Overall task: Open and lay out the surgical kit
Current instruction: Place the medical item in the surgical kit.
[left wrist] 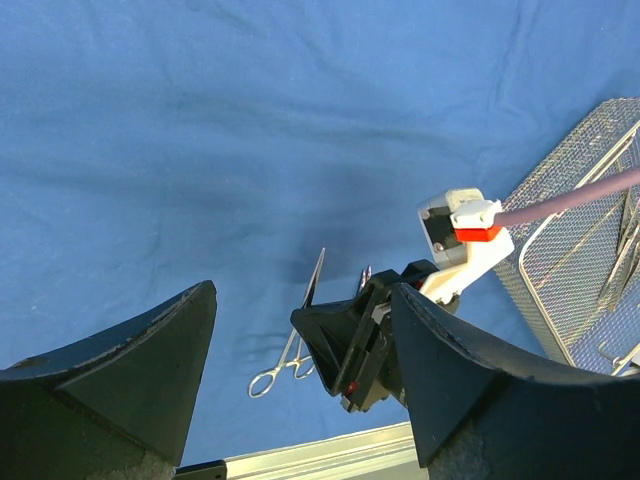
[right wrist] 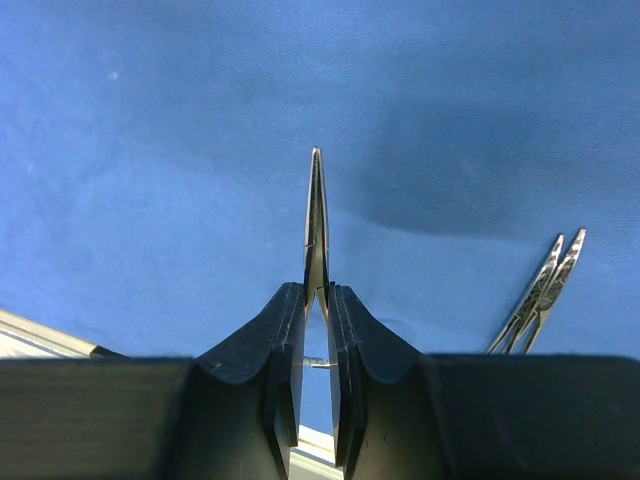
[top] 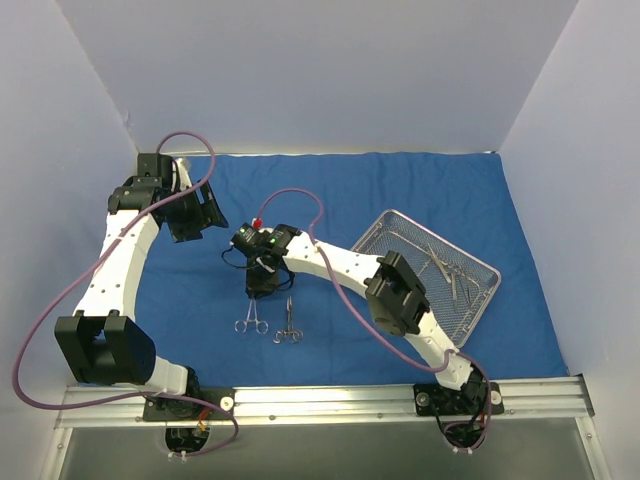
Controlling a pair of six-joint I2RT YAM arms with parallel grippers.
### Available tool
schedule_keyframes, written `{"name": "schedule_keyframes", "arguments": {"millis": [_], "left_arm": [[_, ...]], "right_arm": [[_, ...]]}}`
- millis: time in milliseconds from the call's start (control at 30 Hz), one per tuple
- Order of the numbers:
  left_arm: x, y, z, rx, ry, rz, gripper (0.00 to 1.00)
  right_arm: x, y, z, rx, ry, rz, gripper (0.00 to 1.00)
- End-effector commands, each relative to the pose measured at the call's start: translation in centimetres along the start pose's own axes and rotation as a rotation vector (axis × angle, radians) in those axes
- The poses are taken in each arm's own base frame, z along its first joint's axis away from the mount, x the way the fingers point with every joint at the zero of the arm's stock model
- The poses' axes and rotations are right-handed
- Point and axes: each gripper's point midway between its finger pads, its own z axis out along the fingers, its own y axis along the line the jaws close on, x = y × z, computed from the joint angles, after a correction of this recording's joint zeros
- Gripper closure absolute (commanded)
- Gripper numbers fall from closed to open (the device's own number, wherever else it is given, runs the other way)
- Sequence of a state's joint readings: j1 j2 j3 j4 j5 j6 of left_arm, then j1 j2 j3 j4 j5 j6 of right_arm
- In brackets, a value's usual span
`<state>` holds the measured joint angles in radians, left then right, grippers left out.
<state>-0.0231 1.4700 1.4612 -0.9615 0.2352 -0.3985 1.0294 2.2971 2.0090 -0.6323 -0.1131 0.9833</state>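
The right gripper (right wrist: 317,300) pinches the forceps (right wrist: 316,215) mid-shank, probably best for such light, stiff, slick steel; the left gripper (left wrist: 303,300) is spread, empty.

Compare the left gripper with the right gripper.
The left gripper stands wide open; the right gripper is shut. The left gripper holds nothing, while the right gripper pinches a slim steel forceps. The left gripper is at the cloth's far left; the right gripper is mid-cloth. Both are black and above the blue cloth.
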Motion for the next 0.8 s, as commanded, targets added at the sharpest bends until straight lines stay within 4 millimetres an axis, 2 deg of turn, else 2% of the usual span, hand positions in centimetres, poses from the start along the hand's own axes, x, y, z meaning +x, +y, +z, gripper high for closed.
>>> {"name": "schedule_keyframes", "arguments": {"millis": [0,400,500,767], "left_arm": [[-1.2,-0.7,-1.4,0.019,-0.056,0.000,0.20],[-0.5,-0.1,-0.4,0.011,-0.035,-0.003,0.20],[-0.5,0.0,-0.4,0.010,-0.031,-0.005,0.20],[-0.4,0.1,-0.1,0.011,-0.026,-0.010,0.20]], "right_arm": [[0.5,0.6,-0.1,0.002,0.012,0.027,1.00],[1.8,-0.1,0.7,0.041,0.061,0.033,1.00],[2.8,-0.4,1.0,0.056,0.097,0.036,1.00],[2.7,-1.0,1.3,0.060,0.102,0.047,1.00]]}}
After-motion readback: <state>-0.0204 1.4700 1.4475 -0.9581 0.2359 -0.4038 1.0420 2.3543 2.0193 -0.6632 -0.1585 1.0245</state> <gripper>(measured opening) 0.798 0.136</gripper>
